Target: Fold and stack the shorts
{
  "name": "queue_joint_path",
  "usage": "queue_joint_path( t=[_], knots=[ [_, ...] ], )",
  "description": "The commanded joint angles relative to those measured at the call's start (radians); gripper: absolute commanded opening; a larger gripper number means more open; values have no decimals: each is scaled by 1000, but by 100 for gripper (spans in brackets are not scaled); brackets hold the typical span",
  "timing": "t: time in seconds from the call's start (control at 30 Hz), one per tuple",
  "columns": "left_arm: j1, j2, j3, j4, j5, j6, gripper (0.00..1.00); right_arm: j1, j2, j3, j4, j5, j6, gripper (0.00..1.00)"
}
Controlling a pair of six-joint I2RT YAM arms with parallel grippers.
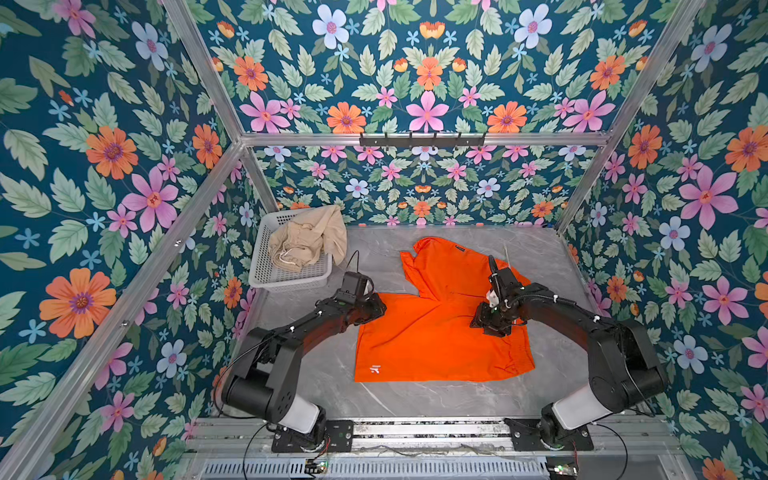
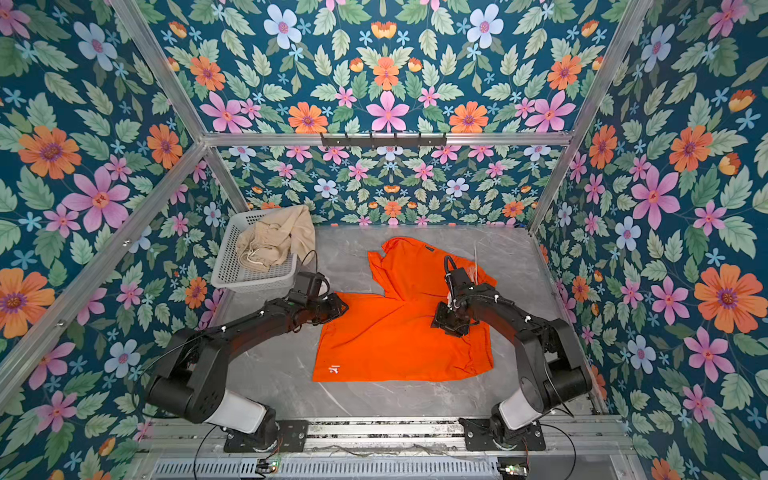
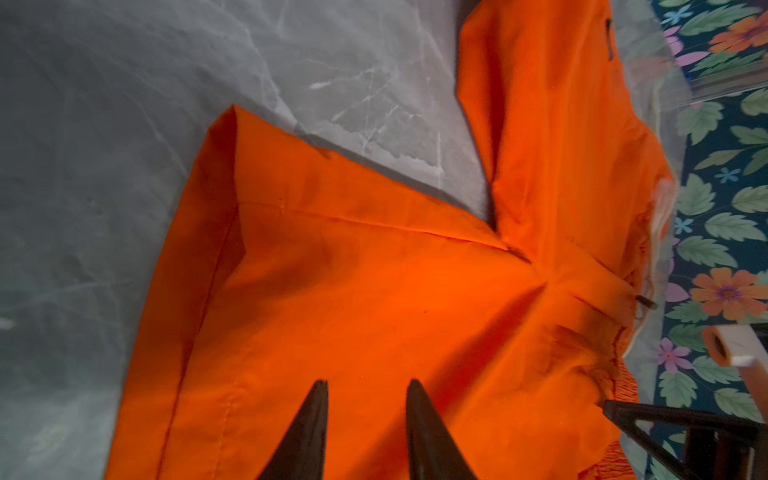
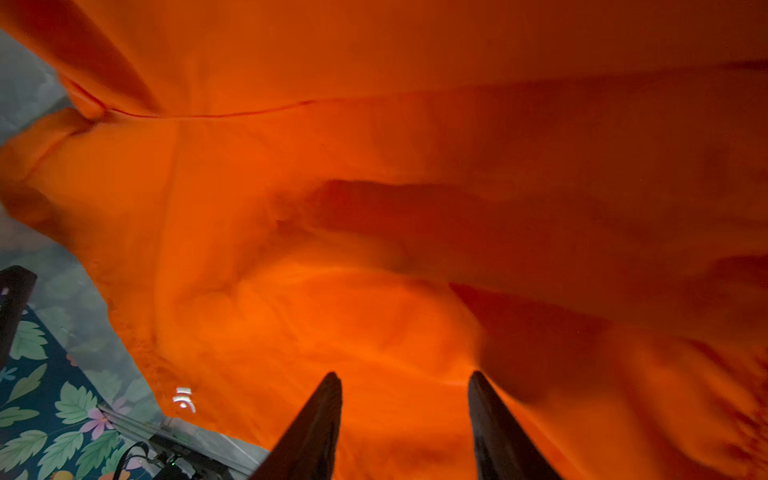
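The left fingers [image 3: 309, 428] and right fingers [image 4: 322, 424] are seen parted, empty, above the thin bright orange shorts [image 1: 432, 340]; only one layer might be pinched, skewing the fold.

There were orange shorts [image 1: 428, 345], beige shorts [image 1: 307, 241], a white basket [image 1: 286, 282], a grey marbled table [image 1: 415, 399] and teal floral walls [image 1: 415, 83].

free: bare table [image 1: 415, 399] front | obstacles: basket [image 1: 286, 284] back-left corner, orange shorts [image 1: 436, 340] centre
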Motion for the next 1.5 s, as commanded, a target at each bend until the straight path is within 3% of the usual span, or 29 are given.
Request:
queue_joint_path(
  t=[0.0, 0.2, 0.4, 0.6, 0.77, 1.07, 1.23, 1.47],
  knots=[
    [2, 38, -25, 28, 13, 15, 33, -5, 13, -44, 23, 9, 12, 50],
    [1, -11, -160, 45, 7, -30, 33, -15, -20, -131, -7, 15, 35, 50],
    [-1, -150, -297, 39, 3, -74, 33, -15, -115, -180, -85, 39, 28, 50],
    [-2, -256, -150, -63, -45, -25, 40, -9, -279, -80, -94, 32, -4, 50],
    [0, -104, 123, -80, -64, 85, 44, -9, -274, 4, 20, 20, -15, 51],
    [5, 327, 559, -88, 20, 143, 56, -9, -8, 214, 154, -39, -69, 50],
    [8, 492, 709, -104, 10, 151, 57, -6, 160, 334, 219, -95, -84, 50],
    [23, 595, 808, -116, -17, 156, 57, 12, 364, 522, 277, -157, -95, 49]
  ],
)
